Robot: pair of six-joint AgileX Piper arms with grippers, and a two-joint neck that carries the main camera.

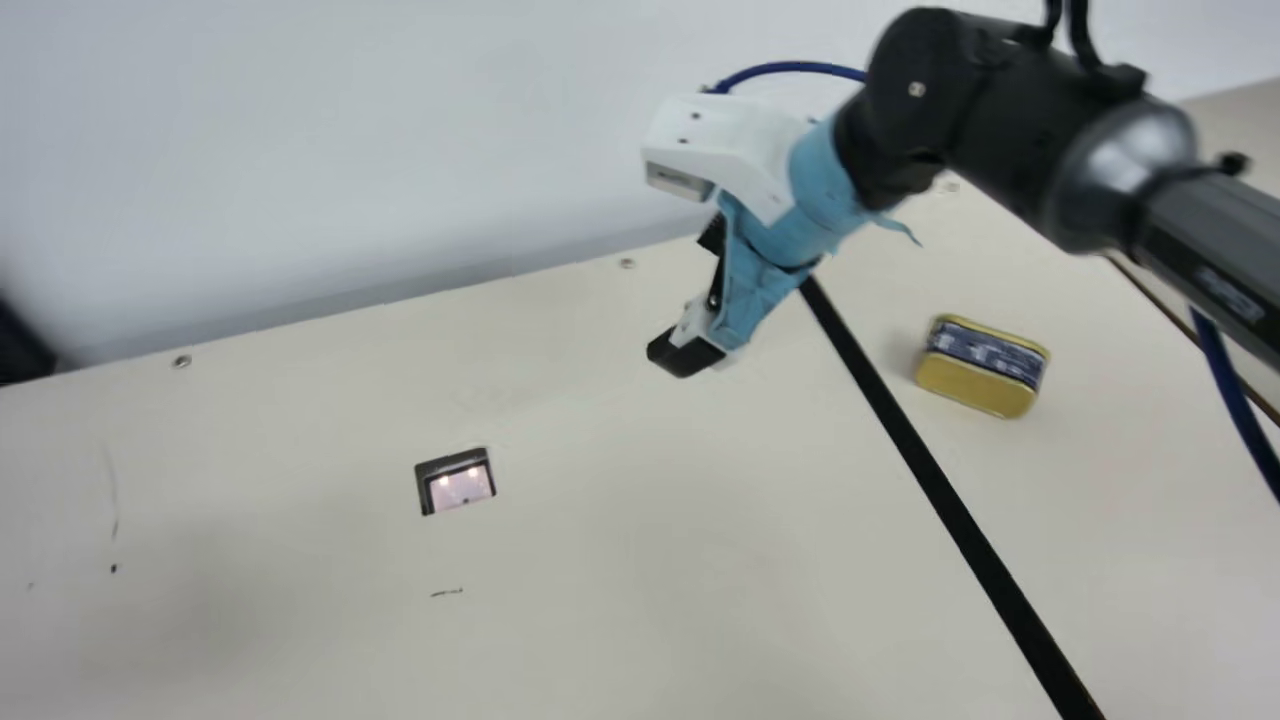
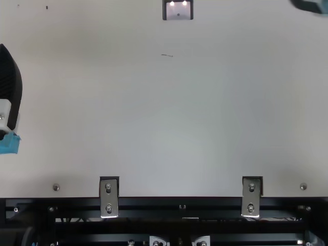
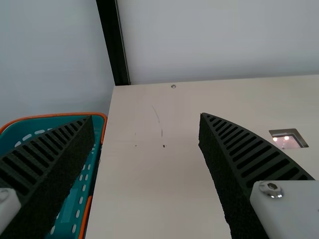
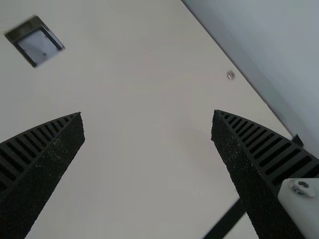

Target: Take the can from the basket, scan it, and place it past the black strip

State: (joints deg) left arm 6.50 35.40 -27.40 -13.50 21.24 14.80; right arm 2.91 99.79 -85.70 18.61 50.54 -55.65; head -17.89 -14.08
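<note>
The can (image 1: 982, 366), gold with a dark label, lies on the table to the right of the black strip (image 1: 930, 480). My right gripper (image 1: 695, 295) is above the table on the strip's left side, away from the can. In the right wrist view my right gripper (image 4: 148, 119) stands open with nothing between its fingers. At the top view's left edge is my left gripper (image 2: 11, 87). The left wrist view has my left gripper (image 3: 146, 119) open and holding nothing, with the teal basket (image 3: 77, 199) beyond one finger. The scanner window (image 1: 460, 482) is set into the table.
A pale wall (image 1: 300, 150) rises behind the table's far edge. Metal brackets (image 2: 109, 197) and a black frame run along the table's near edge. A blue cable (image 1: 1235, 400) hangs by my right arm.
</note>
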